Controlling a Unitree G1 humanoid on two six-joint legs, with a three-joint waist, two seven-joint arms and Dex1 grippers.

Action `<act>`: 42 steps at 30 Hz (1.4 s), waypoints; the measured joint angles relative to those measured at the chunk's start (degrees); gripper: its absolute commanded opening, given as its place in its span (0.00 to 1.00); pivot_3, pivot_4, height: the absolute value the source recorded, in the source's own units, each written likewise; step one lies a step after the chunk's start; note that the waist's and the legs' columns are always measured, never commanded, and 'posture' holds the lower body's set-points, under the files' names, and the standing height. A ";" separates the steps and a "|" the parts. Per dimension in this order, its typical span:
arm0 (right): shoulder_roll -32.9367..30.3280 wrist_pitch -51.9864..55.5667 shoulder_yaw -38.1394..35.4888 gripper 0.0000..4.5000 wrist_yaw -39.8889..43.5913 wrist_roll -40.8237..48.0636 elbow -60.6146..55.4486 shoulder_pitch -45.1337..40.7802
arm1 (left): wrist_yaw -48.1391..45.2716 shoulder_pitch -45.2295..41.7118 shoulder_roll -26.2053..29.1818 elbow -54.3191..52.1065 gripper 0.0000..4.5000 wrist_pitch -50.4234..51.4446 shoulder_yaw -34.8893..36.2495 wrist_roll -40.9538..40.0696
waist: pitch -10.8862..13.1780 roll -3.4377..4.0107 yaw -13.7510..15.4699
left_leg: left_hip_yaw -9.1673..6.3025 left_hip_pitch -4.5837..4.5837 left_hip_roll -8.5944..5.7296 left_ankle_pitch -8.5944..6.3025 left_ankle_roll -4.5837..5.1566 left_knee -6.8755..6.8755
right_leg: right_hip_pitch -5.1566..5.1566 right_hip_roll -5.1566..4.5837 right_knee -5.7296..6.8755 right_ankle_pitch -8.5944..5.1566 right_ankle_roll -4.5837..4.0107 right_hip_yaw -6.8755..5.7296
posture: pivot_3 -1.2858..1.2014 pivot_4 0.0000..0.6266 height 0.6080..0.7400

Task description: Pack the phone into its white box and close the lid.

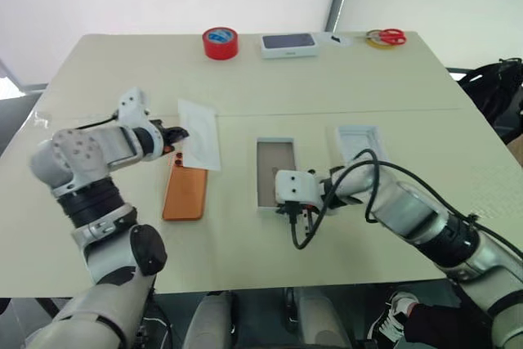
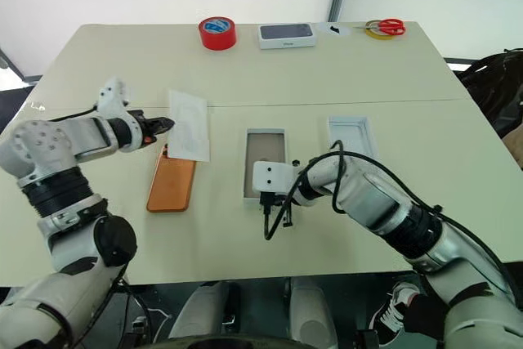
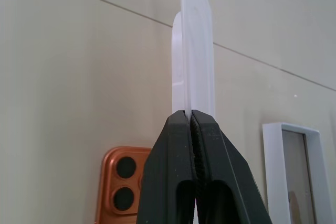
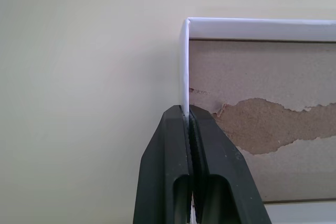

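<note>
Right gripper (image 4: 189, 109) clamped on the white box's (image 1: 276, 172) near wall, left gripper (image 3: 190, 115) pinching the flat white insert (image 1: 199, 134).

Both pairs of jaws are squeezed tight on thin card. Insert held up over the phone (image 1: 185, 192), which lies camera-side up on the table (image 1: 343, 79). Lid (image 1: 359, 140) rests open just right of the box.

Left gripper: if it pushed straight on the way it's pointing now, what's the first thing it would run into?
The left gripper is shut on the flat white insert, which lies along its line. Beyond that, probably bare table; depth is unclear.
</note>
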 measured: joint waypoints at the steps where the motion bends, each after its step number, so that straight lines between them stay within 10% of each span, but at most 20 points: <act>1: 0.95 -0.53 0.30 0.02 0.04 -0.57 1.13 -0.67 | 0.42 0.14 0.29 -0.27 0.00 0.00 0.35 -0.97 | 0.00 0.00 0.15 | -0.01 -0.01 -0.01 0.00 0.00 0.00 | 0.00 -0.04 0.00 0.00 0.00 0.00 | 0.52 0.24 0.94; 11: 4.17 -3.08 -4.71 0.98 0.72 -1.23 5.63 -1.69 | 6.51 2.85 -4.79 -3.82 0.00 0.00 0.37 -9.64 | -0.02 -0.06 0.48 | -0.03 -0.05 -0.25 -0.01 0.00 0.03 | 0.05 -0.34 -0.02 0.02 -0.01 -0.04 | 0.52 0.24 0.94; 23: -5.87 -3.51 -21.70 0.98 2.13 4.27 -1.09 5.85 | 18.00 3.61 -22.13 -6.03 0.00 0.00 -2.30 -22.28 | -0.01 -0.08 1.06 | 0.05 -0.02 -0.23 -0.02 0.03 0.02 | 0.08 -0.22 -0.07 0.02 0.00 -0.03 | 0.52 0.24 0.94; 42: -7.26 -4.19 -23.85 0.98 -1.13 3.53 -0.29 9.77 | 24.88 7.60 -22.93 -5.88 0.00 0.00 -3.96 -27.41 | 0.00 -0.09 1.51 | 0.00 -0.02 -0.24 -0.01 0.05 0.05 | 0.16 -0.17 -0.15 0.00 -0.03 -0.03 | 0.52 0.24 0.94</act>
